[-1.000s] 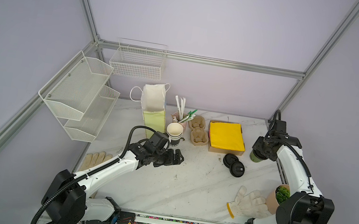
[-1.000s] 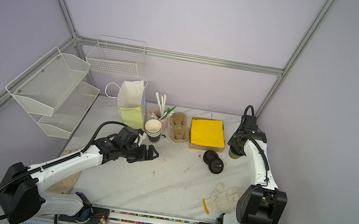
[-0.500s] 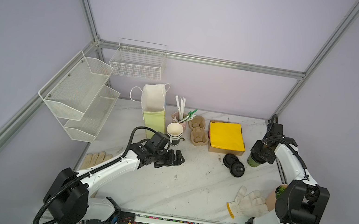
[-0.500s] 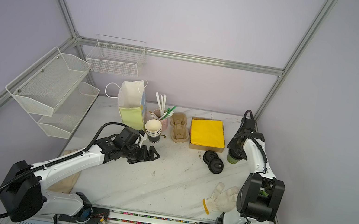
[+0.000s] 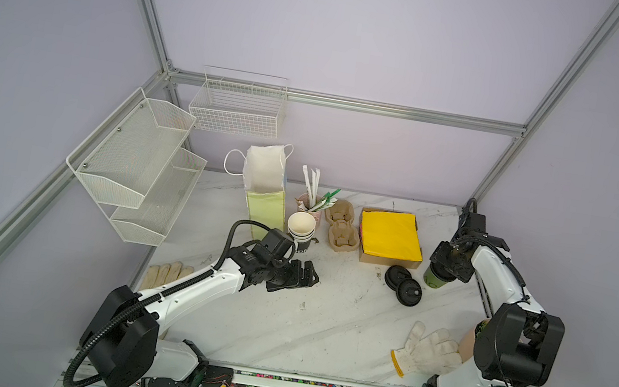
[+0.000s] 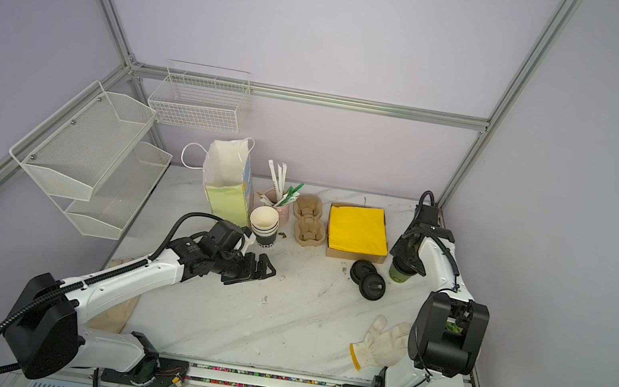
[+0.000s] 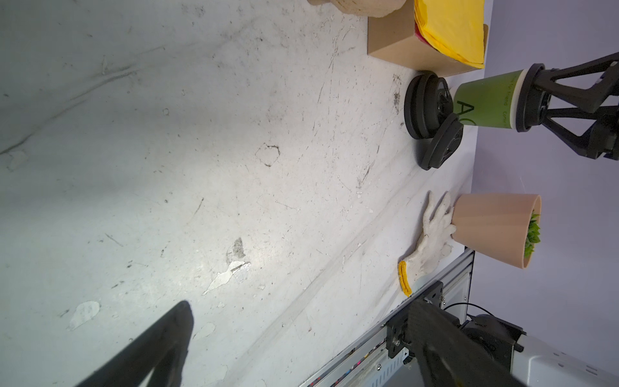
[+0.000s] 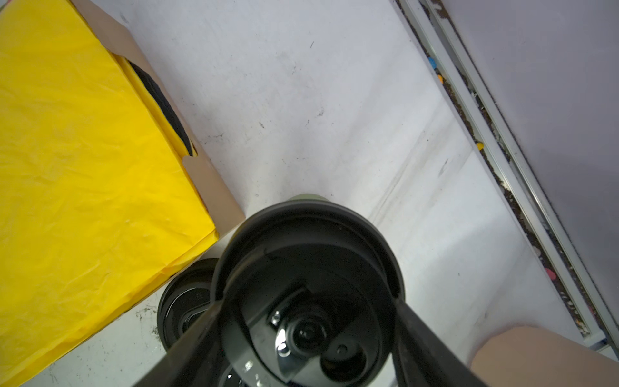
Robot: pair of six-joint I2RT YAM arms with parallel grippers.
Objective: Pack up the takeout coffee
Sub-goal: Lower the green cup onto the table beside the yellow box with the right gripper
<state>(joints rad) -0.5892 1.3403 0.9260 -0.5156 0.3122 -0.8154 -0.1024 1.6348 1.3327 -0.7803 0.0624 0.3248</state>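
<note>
Capping, I judge; right end effector [image 7: 536, 97] straddles the lid [image 8: 301, 254] on the takeout coffee [image 7: 485, 100] beneath it; grip I cannot tell; next, grasp its wall.

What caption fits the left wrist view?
Right end effector straddling the lidded green takeout coffee, upright beside two loose black lids on the marble table.

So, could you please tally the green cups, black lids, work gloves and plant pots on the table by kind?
Green cups: 1
Black lids: 3, two loose on the table and one on the cup
Work gloves: 2, one white, one at the table's left edge
Plant pots: 1
Total: 7
</note>
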